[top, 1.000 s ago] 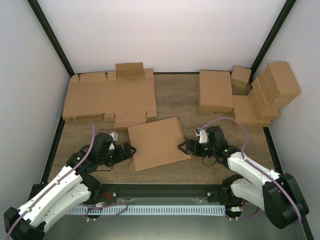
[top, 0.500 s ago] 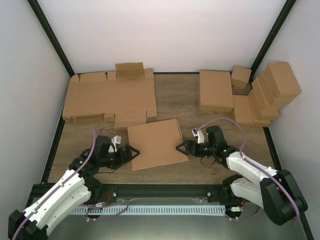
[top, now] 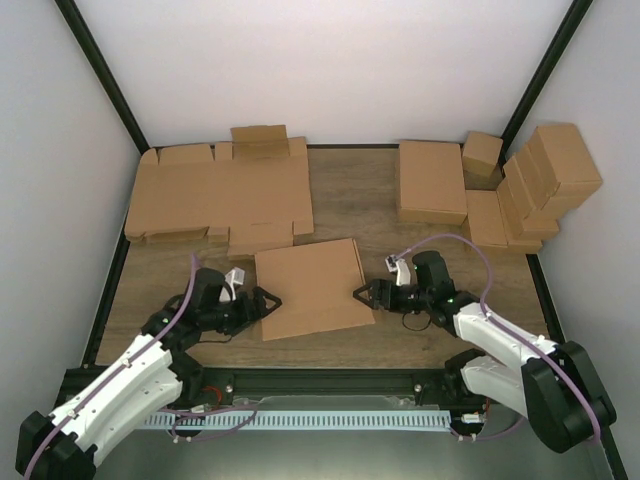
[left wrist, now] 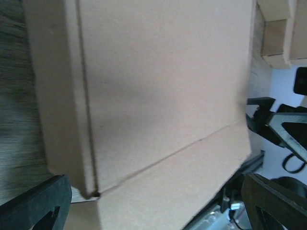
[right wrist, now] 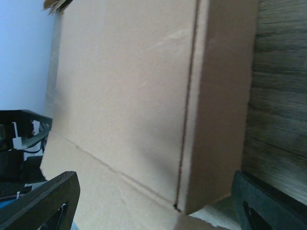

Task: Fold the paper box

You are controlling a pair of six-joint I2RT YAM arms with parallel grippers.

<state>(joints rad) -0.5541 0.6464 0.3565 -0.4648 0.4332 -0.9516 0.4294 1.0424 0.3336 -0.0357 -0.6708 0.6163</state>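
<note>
Wooden table (top: 370, 195), dark grain, black frame at its edges. Lying directly on it: paper box (top: 312, 288), flat, near centre; pile of flat cardboard blanks (top: 220, 195), far left; one closed flat box (top: 432, 182), far, right of centre; cluster of smaller closed boxes (top: 535, 190), stacked and leaning, far right corner.

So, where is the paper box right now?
In the top view the paper box lies at the near centre of the table, between the left fingers and the right fingers, just on the near side of the pile of flat blanks.
</note>
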